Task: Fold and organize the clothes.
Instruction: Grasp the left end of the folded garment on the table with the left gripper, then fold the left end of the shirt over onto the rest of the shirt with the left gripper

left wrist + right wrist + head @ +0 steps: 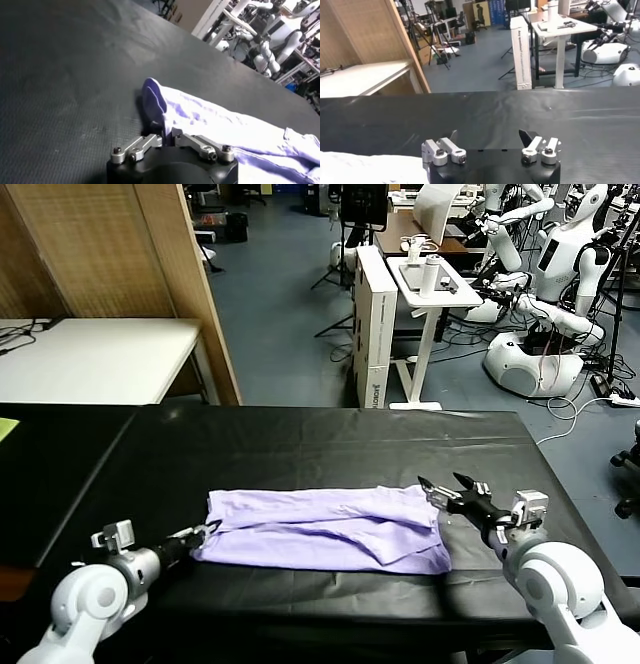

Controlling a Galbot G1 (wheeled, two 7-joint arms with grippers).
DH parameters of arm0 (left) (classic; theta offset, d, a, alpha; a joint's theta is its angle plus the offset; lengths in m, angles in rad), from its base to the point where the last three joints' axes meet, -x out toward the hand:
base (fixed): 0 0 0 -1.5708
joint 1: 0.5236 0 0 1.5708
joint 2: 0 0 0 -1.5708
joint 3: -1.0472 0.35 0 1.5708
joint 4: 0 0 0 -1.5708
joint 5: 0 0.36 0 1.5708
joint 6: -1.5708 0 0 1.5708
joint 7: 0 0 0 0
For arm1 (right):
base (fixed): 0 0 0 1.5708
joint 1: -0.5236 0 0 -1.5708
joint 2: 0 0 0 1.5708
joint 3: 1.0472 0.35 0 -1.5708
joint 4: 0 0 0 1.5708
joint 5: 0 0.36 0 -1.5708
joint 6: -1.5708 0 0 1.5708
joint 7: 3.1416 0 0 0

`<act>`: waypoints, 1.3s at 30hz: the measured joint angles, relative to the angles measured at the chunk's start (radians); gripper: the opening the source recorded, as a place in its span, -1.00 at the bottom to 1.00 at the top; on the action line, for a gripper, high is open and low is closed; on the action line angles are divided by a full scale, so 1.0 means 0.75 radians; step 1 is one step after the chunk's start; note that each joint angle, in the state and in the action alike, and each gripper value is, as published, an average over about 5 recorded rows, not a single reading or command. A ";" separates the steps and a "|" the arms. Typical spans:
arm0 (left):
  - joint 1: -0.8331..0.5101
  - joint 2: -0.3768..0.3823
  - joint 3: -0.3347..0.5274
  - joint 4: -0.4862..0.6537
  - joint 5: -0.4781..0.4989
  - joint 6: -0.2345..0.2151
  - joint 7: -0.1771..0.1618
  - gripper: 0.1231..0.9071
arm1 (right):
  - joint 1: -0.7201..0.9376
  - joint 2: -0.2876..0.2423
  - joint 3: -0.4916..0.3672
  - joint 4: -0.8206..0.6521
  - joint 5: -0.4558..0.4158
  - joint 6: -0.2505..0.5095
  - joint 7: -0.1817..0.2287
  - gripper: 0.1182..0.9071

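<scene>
a: we've got the t-shirt (325,529) lying across the near half of the black table (300,444), folded into a long band that runs left to right, a few soft ridges along its middle.

b: and our left gripper (207,531) is at its left end. in the left wrist view a raised lip of the lavender fabric (154,102) stands up between the fingers, which look pinched together on it.

a: agreed, it reads as clamped on the shirt's left edge. our right gripper (449,483) is different: it hangs just above the right end, fingers spread apart, nothing in them. the right wrist view shows only bare table between the tips, with a pale corner of cloth off to one side.

b: so what worries us?

a: the fabric is thin and soft. if the left side pulls or lifts alone, we'd guess the band drags across the table and the fold slides open. the pinch may also hold only one layer; then the under layers stay behind and the fold splits.

b: and the right side?

a: it sits slightly high and past the corner. closing there, we could catch air or only the top layer, and the two ends would rise unevenly, twisting the band. farther off, the white desk (90,354) and the other robots (560,254) stay well apart.
</scene>
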 joint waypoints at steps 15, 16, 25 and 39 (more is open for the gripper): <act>0.158 0.240 -0.233 -0.056 0.350 -0.025 0.030 -0.85 | -0.011 0.043 -0.012 -0.015 -0.048 0.017 0.001 1.00; 0.174 0.259 -0.258 -0.052 0.359 -0.036 0.027 -0.85 | -0.014 0.046 -0.013 -0.014 -0.053 0.018 0.001 1.00; 0.198 0.253 -0.298 -0.148 0.302 -0.018 -0.062 -0.85 | -0.059 0.061 0.004 0.017 -0.098 0.027 -0.003 1.00; 0.058 -0.051 0.020 -0.346 0.038 -0.006 -0.196 -0.85 | -0.111 0.086 0.022 0.016 -0.155 0.032 -0.006 1.00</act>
